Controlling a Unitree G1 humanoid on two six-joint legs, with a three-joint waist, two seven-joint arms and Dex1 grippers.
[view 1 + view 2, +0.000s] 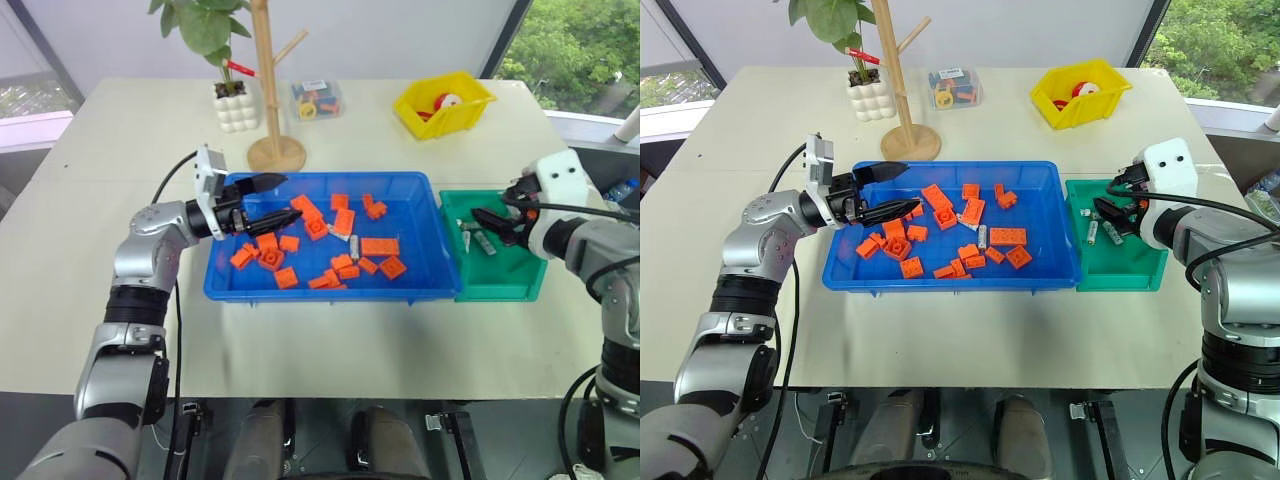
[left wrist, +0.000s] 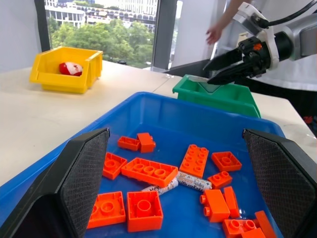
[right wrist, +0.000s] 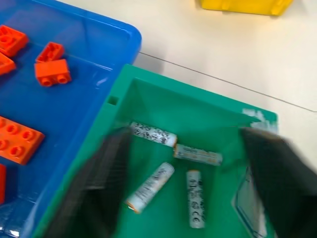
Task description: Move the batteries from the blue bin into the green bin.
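Hovering over the green bin (image 3: 163, 99), the right gripper (image 1: 497, 222) gapes empty; four batteries (image 3: 148, 187) show unreadable print; left gripper (image 1: 268, 200) spread.

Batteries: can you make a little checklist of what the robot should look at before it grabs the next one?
1. Batteries left in the blue bin: two among the orange bricks. Not ok, work remains.
2. Batteries delivered: four lie in the green bin. Ok.
3. Right gripper: open, holding nothing, over the green bin. Ok.
4. Left gripper: open, holding nothing, over the blue bin. Ok.
5. Bricks lie against the remaining batteries. Clean grab: cannot tell.
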